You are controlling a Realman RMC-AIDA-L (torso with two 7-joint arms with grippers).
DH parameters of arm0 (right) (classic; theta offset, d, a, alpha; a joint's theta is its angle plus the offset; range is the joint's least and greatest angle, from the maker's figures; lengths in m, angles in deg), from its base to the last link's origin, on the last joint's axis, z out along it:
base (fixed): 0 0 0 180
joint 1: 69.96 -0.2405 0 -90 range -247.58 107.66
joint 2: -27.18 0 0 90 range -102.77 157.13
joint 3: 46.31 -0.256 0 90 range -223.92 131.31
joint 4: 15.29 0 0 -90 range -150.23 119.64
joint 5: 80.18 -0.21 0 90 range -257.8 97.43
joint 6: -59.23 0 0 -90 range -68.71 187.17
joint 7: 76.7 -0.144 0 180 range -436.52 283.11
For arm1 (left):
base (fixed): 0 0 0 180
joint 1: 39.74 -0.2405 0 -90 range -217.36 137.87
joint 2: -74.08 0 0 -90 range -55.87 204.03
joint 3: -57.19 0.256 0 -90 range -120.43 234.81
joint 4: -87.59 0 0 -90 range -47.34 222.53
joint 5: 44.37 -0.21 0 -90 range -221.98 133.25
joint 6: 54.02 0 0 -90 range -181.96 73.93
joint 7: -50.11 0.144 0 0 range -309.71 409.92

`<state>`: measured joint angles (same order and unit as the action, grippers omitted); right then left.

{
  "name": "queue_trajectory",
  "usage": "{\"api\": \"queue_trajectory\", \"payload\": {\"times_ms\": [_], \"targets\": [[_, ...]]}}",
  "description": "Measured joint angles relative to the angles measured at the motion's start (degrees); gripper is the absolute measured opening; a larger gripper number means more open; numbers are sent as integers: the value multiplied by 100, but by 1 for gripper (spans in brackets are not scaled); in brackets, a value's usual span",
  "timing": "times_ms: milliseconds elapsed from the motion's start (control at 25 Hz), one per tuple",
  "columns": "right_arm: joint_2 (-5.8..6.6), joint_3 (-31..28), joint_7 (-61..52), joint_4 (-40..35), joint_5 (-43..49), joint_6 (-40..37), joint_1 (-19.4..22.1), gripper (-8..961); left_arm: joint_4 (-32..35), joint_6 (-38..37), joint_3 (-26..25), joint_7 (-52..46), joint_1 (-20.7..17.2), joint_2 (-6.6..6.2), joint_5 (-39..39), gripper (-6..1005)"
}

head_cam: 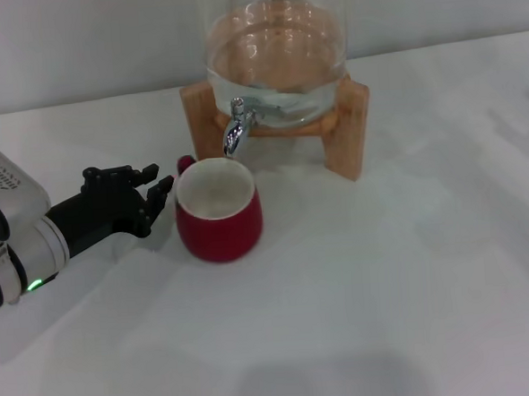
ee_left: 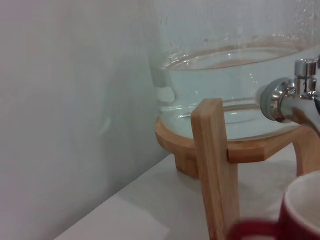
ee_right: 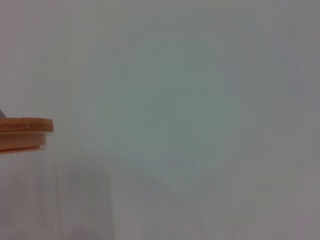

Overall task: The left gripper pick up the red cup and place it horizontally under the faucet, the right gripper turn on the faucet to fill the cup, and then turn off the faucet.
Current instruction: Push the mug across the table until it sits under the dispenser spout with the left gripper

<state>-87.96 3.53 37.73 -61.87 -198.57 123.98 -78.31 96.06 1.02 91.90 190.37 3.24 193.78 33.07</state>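
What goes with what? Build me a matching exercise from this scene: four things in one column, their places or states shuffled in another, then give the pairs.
Things:
1. cup
2. faucet
3. left gripper
4. stand

Places or states:
A. wooden, holding up the glass jar
B. upright on the table, below the spout
C. black claw beside the cup's handle side
D. chrome, sticking out of the jar's base

Pairs: 1-B, 2-D, 3-C, 4-A

Probably a lab test bench: bare white table (head_cam: 388, 316) and plain wall (head_cam: 76, 48) (nothing homely).
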Motion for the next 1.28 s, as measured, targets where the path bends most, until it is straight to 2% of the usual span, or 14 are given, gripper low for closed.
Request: {"api": "queue_trajectory", "payload": {"times_ms": [320,600,960,1280], "targets": [[0,0,0,0,0,15,0,795,-39,0,0,1,-25,0,0,215],[0,-1,0,53,0,20,1,795,-53,37,0,-4,-161,5,-7,231],[0,-1,0,60,0,20,10,796,-57,489,-5,1,-427,24,-1,234],[0,-1,0,67,0,20,6,796,-65,555,-9,-44,-463,27,-3,236]]}}
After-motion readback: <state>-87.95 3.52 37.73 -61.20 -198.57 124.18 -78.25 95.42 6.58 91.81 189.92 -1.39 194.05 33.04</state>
